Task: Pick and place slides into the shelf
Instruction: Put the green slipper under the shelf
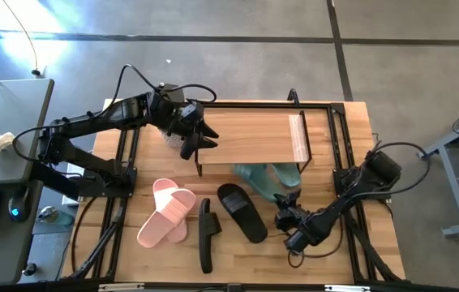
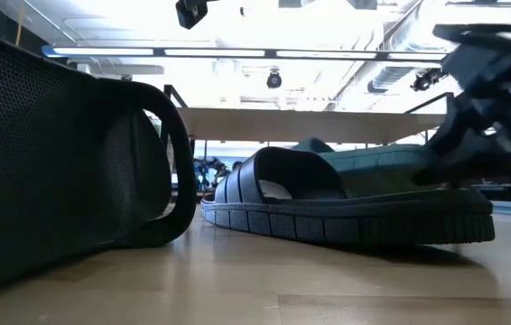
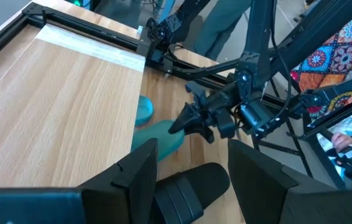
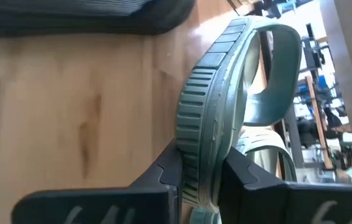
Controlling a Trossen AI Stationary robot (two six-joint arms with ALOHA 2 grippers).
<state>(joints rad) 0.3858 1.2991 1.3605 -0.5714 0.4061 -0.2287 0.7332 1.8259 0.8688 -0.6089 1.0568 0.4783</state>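
Note:
The shelf's plank top [image 1: 250,134] stands on thin black legs at the table's far middle. Two sage green slides [image 1: 263,177] lie partly under it. My right gripper [image 1: 288,199] is shut on the nearer-left green slide [image 4: 226,81]; the second green one [image 4: 264,155] lies just beyond. One black slide [image 1: 242,212] lies flat near the middle. The other black slide [image 1: 206,235] stands on its side. The pink pair [image 1: 169,212] lies overlapped toward the left. My left gripper [image 1: 195,139] hovers open above the shelf's left end. My right gripper pinches the green slide's sole [image 4: 199,163] between its two fingers, at the end away from the strap. One finger [image 4: 163,177] is on each face of the sole. It comes low from the table's near right, along the slide. The strap end points under the shelf.
Black rails [image 1: 339,138] frame the table on the left, right and far sides. The flat black slide [image 2: 328,212] lies close beside my right gripper [image 2: 486,108]. A grey desk [image 1: 2,138] stands left of the table. Bare wood [image 1: 327,259] shows along the near edge.

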